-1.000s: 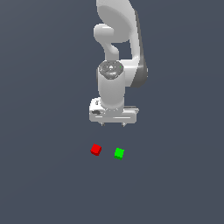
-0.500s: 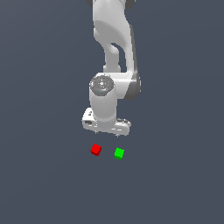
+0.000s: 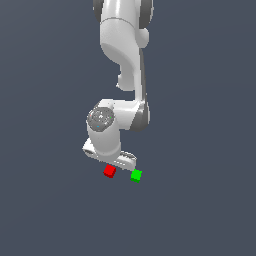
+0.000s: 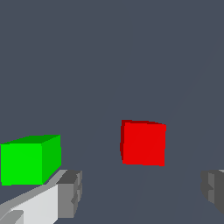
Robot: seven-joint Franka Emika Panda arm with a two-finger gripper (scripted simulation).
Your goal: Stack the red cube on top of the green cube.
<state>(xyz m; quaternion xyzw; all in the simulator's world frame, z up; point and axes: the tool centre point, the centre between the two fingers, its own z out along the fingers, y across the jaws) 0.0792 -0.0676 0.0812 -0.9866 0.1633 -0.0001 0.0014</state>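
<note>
The red cube [image 3: 109, 171] lies on the dark grey floor, with the green cube [image 3: 136, 175] a short way off toward the exterior view's right. They do not touch. The white gripper [image 3: 111, 165] hangs low, just above and behind the red cube. In the wrist view the red cube [image 4: 143, 142] sits ahead of the gap between the two grey fingertips [image 4: 70, 194], nothing between them. The gripper [image 4: 142, 192] is open. The green cube [image 4: 29, 160] shows beside one finger.
The white arm [image 3: 122, 60] rises from the gripper to the top of the exterior view. The plain dark grey floor [image 3: 200, 210] surrounds both cubes.
The gripper has come down and drifted toward the exterior view's left, from well above the cubes to just over the red cube. Neither cube has moved.
</note>
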